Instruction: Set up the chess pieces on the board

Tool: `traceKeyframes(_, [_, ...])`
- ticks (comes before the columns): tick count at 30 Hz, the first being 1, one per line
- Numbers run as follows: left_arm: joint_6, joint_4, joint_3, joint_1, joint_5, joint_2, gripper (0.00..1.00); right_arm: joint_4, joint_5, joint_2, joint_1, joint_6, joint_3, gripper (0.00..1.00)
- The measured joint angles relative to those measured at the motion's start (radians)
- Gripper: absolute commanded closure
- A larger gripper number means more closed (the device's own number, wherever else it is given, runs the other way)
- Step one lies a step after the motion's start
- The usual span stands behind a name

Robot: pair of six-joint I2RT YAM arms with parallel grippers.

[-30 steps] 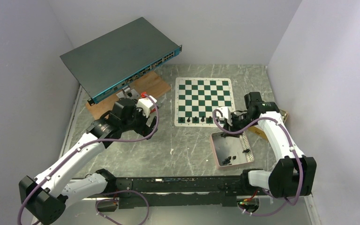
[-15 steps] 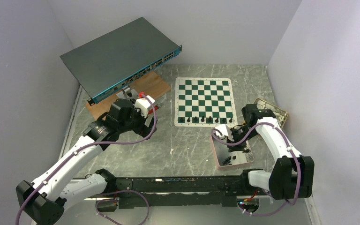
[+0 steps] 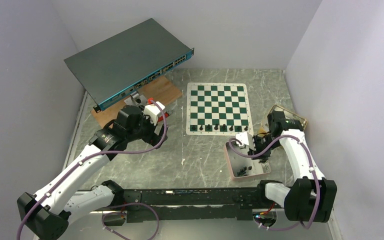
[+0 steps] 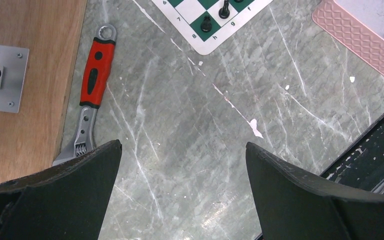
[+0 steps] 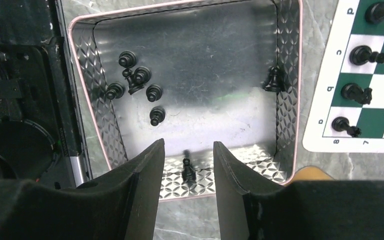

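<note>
Overhead cam, here's what you've got. The board (image 3: pixel 218 100) lies flat mid-bench, with a row of black chess pieces (image 3: pixel 216 128) lined up along its near edge. Your right claw (image 3: pixel 261 151) hangs over the pink-rimmed tray (image 3: pixel 228 160), which sits on the bench (image 3: pixel 200 155) just off the board's near right corner. A few dark pieces lie inside it. You can't tell from up here how wide that claw stands. Your left claw (image 3: pixel 155 132) hovers above bare bench, left of the board and near the wooden slab (image 3: pixel 162 90). A big grey network switch (image 3: pixel 127 60) leans tilted over that slab. A gold-ish tray (image 3: pixel 292 117) sits by the right wall.
</note>
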Motion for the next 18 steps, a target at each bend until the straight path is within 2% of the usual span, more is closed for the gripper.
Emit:
traceKeyframes(8, [0.0,0.007,0.0,0.0,0.011,0.0,0.0,-0.002,-0.046,0.019,0.0,-0.054,-0.08,0.58])
traceKeyframes(18, [0.0,0.009,0.0,0.0,0.013,0.0,0.0,0.057,-0.05,0.065,0.016,-0.072,-0.158,0.63])
